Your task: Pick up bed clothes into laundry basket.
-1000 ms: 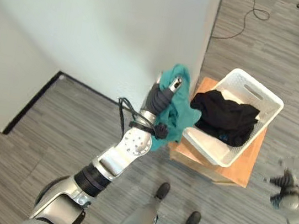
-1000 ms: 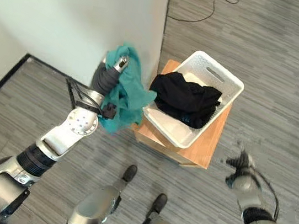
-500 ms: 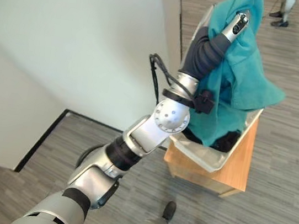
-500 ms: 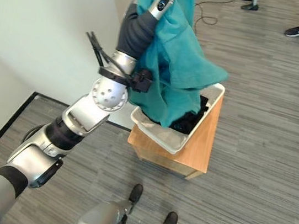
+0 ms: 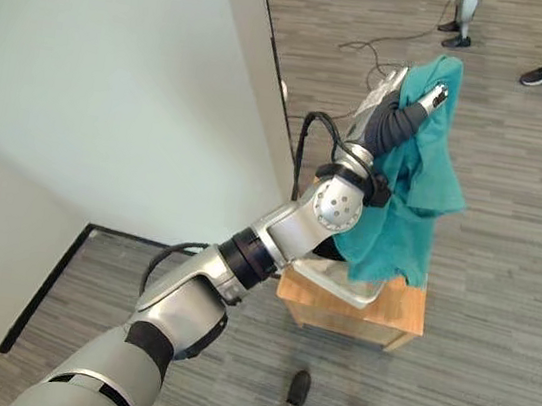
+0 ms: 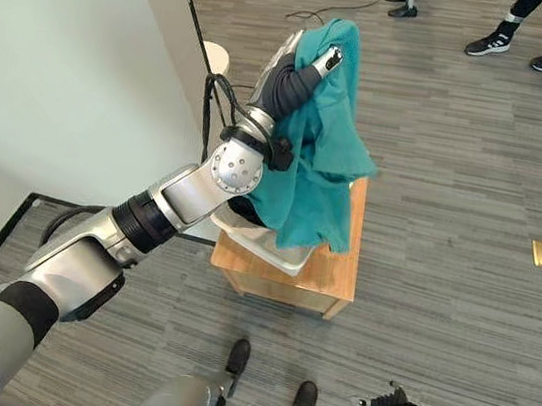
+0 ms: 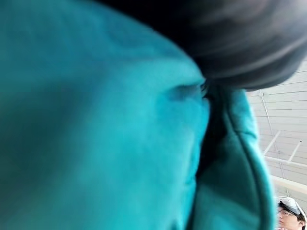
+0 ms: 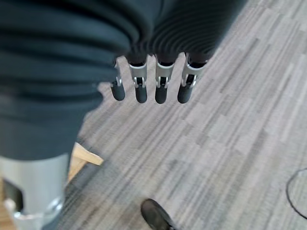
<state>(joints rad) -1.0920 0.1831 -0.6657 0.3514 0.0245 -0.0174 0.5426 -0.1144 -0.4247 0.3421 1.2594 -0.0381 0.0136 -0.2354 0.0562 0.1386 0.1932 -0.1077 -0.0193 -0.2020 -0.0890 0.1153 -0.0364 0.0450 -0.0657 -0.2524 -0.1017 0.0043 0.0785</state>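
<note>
Left eye view: your left hand [image 5: 422, 95] carries the teal garment [image 5: 404, 207] above the basket [image 5: 340, 286]; drop pending. Right hand [image 8: 153, 84] hangs relaxed, empty.

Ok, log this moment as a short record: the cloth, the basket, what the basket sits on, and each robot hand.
cloth: teal garment, draped over the left robot hand, raised above the basket and hanging down past its rim
basket: white laundry basket, mostly hidden behind the arm and cloth
support: low wooden table on grey striped floor
left robot hand: lifted high, wrapped in cloth; fingers closed
right robot hand: low at the robot's right side, fingers straight, holding nothing
bystanders: people's shoes on the floor beyond the table
</note>
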